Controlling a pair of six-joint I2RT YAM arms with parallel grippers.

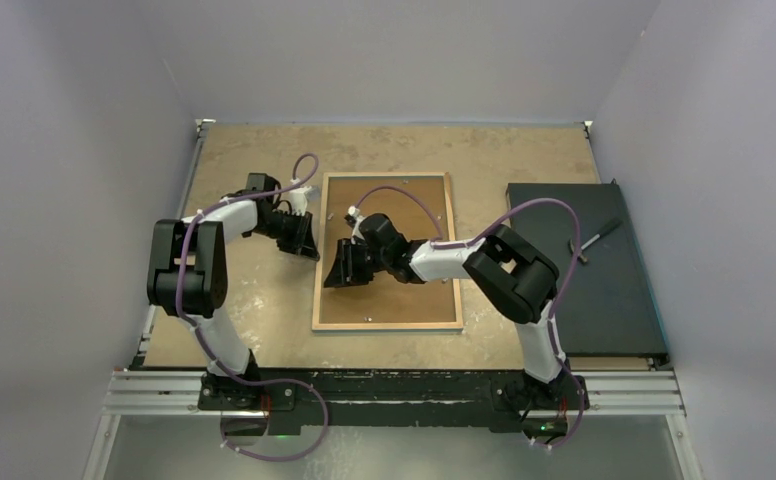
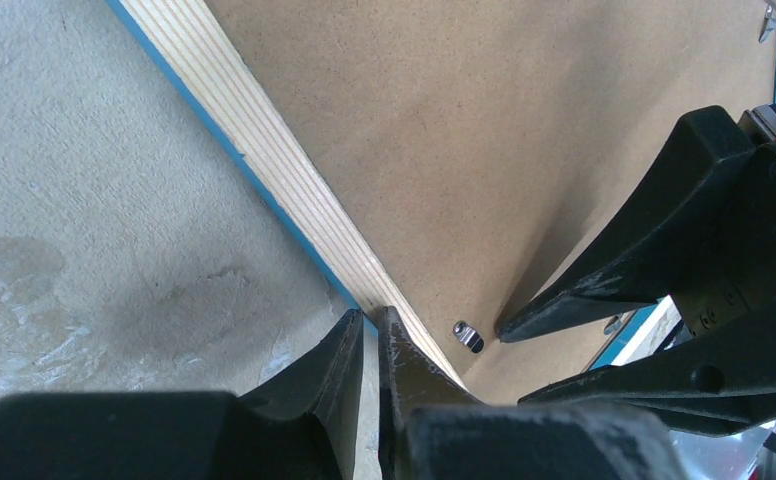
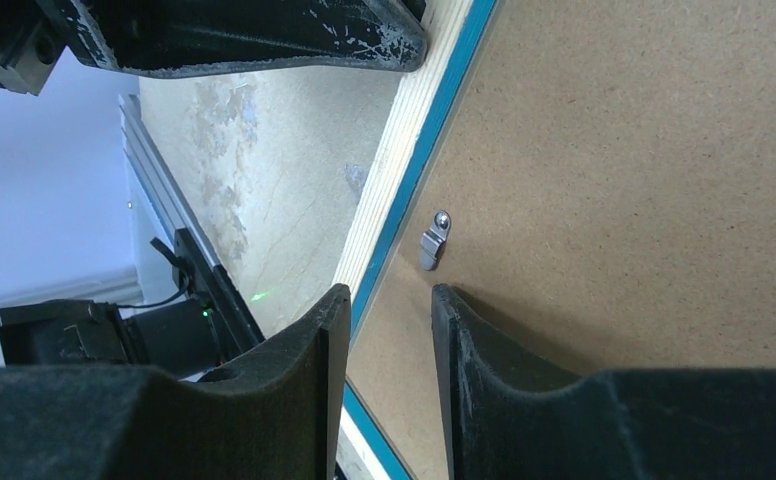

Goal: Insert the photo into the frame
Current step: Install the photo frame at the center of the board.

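Note:
The frame [image 1: 386, 322] lies face down in the middle of the table, light wood rim up, with a brown backing board [image 1: 404, 200] filling it. The photo is hidden. My left gripper [image 1: 306, 245] is at the frame's left rim [image 2: 264, 150]; its jaws [image 2: 372, 320] are shut to a thin slit at the rim's blue outer edge, with nothing visibly between them. My right gripper [image 1: 336, 270] is just inside the same rim. In the right wrist view it [image 3: 389, 295] stands open, one finger over the rim [image 3: 404, 110] and the other over the board [image 3: 644, 180].
Small metal retaining tabs [image 3: 432, 240] [image 2: 467, 337] sit along the rim's inner edge. The two grippers are close together, and the right one's fingers [image 2: 614, 280] fill the left wrist view's right side. A black case [image 1: 584, 270] with a small tool [image 1: 594, 240] lies at the right.

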